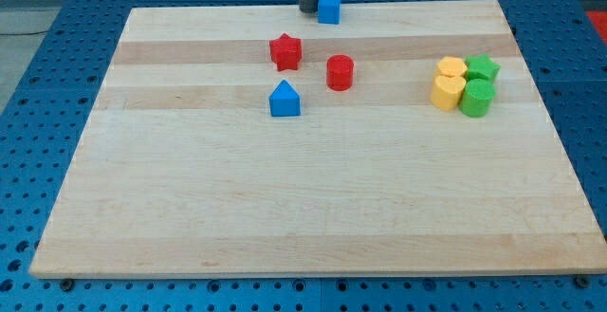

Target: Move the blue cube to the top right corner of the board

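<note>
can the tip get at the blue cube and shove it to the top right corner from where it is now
Probably yes. My tip sits right beside the blue cube, on its view-left side, at the board's top edge. The strip along that edge toward the view's right holds no blocks; the yellow and green ones lie lower.

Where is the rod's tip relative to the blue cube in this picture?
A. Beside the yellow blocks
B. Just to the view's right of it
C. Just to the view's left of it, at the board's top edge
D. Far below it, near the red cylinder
C: my tip stands right beside the blue cube on the view's left, at the top edge of the board.
</note>
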You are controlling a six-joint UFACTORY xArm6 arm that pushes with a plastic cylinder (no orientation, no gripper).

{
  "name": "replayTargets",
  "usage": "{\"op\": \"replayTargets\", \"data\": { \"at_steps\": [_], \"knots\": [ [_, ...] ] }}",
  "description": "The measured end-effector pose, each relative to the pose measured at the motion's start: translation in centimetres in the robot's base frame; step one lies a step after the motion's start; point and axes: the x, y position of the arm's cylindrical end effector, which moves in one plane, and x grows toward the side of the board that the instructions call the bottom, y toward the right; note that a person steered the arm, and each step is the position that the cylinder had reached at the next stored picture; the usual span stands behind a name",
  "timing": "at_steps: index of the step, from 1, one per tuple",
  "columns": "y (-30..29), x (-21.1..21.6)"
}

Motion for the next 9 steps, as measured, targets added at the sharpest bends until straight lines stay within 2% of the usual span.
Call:
{"op": "replayTargets", "data": {
  "at_steps": [2,4,9],
  "knots": [
    [4.5,2.2],
    [6.2,4.5],
    [17.6,8.1]
  ]
}}
